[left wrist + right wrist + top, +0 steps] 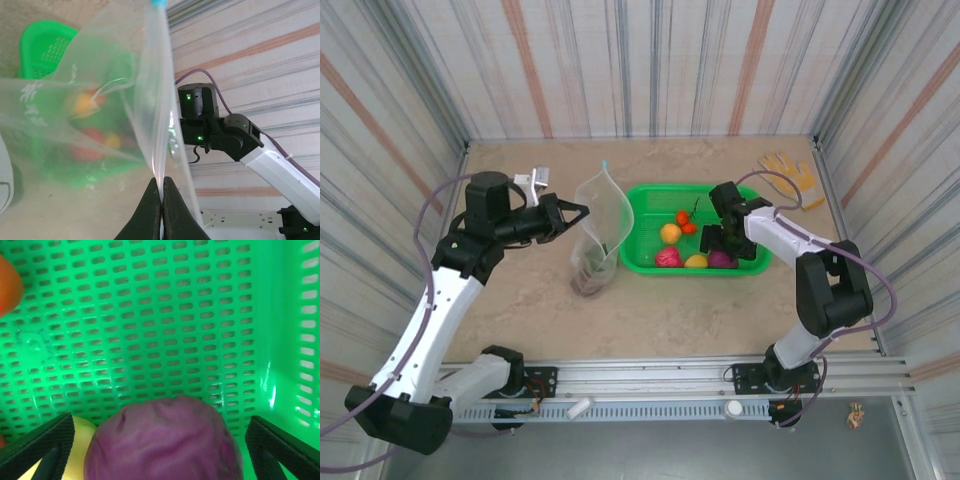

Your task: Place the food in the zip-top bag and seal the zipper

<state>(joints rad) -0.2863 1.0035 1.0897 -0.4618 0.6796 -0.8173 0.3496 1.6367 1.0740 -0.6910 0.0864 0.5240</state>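
Closest in, the purple food piece sits right under my right claw, whose fingers stand wide apart on either side of it, not touching it. It lies by the near edge of the green basket, toward the right, with yellow, pink-red and orange pieces to its left. My left claw is clamped tight on the edge of the zip-top bag, holding it upright just left of the basket. Something dark lies at the bag's bottom, probably pieces already in. I judge the job roughly half done: several pieces are left to move, and the zipper is not yet sealed.
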